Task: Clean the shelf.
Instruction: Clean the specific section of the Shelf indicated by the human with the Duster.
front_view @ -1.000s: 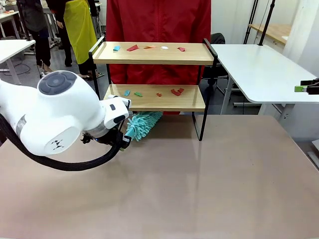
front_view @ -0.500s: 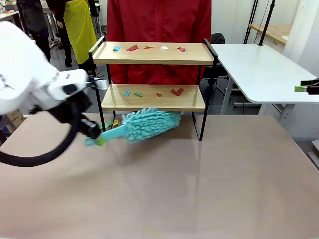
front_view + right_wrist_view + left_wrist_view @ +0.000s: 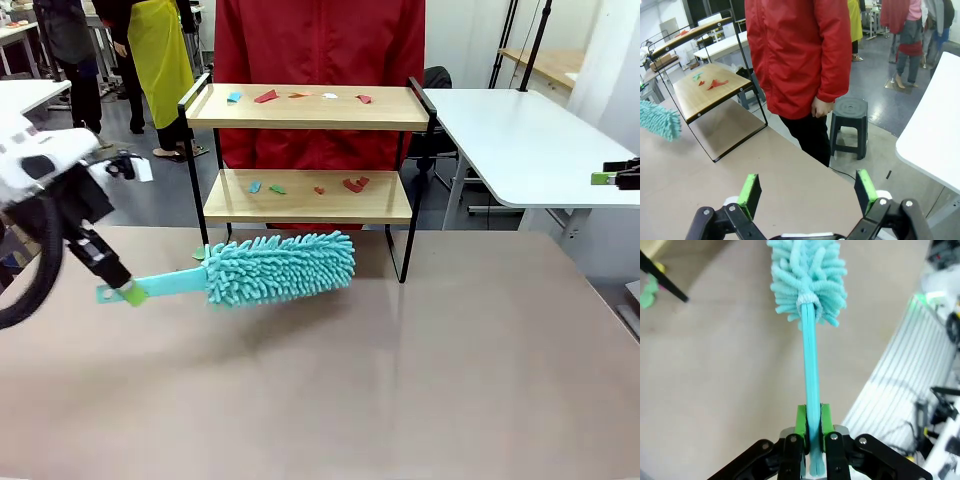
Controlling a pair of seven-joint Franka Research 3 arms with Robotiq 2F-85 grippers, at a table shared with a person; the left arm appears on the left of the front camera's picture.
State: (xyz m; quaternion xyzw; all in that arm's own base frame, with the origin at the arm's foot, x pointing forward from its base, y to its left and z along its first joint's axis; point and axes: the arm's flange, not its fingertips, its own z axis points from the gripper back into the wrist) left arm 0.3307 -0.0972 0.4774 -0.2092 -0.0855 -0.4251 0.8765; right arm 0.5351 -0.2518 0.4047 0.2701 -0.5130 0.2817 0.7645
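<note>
The shelf [image 3: 300, 196] stands at the far side of the table, its two wooden boards strewn with several small red, blue, green and white scraps [image 3: 352, 184]. In front of its lower board a fluffy teal duster [image 3: 280, 267] hangs roughly level above the table. My left gripper [image 3: 128, 293] is shut on the duster's flat handle at picture left; the left wrist view shows the handle [image 3: 811, 390] clamped between the green pads. My right gripper [image 3: 807, 192] is open with nothing between its fingers, off the table's right edge [image 3: 606, 177]. The shelf's lower board [image 3: 710, 92] shows in the right wrist view.
A person in a red jacket [image 3: 318, 45] stands right behind the shelf. A white table [image 3: 530, 140] sits to the right, a black stool [image 3: 850, 125] on the floor beside it. A green scrap [image 3: 648, 295] lies by a shelf leg. Other people stand far back.
My left arm has swung out to the left and drawn back, pulling the duster from under the shelf's lower board out into the open. The right gripper has not moved.
</note>
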